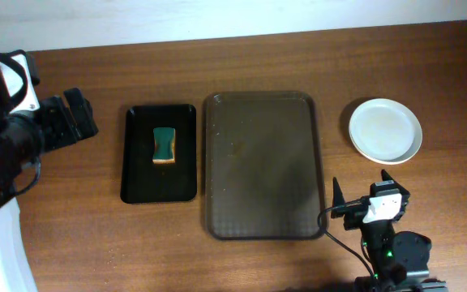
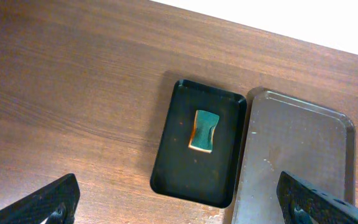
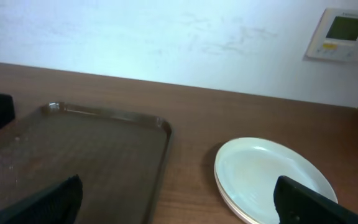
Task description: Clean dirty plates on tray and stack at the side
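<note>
The large dark brown tray point(image 1: 262, 166) lies at the table's middle with nothing on it; it also shows in the left wrist view point(image 2: 297, 162) and the right wrist view point(image 3: 79, 155). The white plates point(image 1: 385, 130) sit stacked on the table to the tray's right, also in the right wrist view point(image 3: 272, 177), with no smear visible on the top one. My left gripper point(image 1: 75, 113) is open and empty at the far left, high above the table point(image 2: 179, 208). My right gripper point(image 1: 363, 195) is open and empty near the front edge, below the plates point(image 3: 179, 202).
A smaller black tray point(image 1: 159, 152) lies left of the brown tray and holds a green and yellow sponge point(image 1: 164, 144), also seen in the left wrist view point(image 2: 204, 130). A wall panel with a display point(image 3: 344, 34) hangs behind the table.
</note>
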### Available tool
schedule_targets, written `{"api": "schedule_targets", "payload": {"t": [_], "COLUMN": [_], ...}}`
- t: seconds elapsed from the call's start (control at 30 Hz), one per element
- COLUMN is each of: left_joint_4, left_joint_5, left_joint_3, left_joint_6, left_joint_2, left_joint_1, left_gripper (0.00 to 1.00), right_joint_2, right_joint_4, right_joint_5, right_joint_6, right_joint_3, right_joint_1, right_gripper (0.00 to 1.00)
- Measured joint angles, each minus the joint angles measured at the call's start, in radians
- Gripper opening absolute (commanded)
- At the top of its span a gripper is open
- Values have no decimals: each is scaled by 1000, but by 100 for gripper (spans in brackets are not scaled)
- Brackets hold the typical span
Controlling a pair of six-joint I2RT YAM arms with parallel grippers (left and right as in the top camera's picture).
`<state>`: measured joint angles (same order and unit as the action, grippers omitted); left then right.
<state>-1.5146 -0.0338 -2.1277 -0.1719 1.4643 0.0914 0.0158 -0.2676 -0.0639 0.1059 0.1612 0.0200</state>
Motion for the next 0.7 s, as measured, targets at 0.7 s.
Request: {"api": "schedule_targets", "payload": {"t": [0.7], "left_joint_4": [0], "left_joint_5": [0], "left_joint_3": [0], "left_joint_6": [0], "left_joint_2": [0], "left_joint_1": [0], "left_gripper": [100], "right_joint_2": [-5], "right_joint_4": [202], "right_joint_5": [-24], "right_joint_6": [-5], "right_joint_3": [-150], "right_joint_1": [-1], "right_gripper": [98]}}
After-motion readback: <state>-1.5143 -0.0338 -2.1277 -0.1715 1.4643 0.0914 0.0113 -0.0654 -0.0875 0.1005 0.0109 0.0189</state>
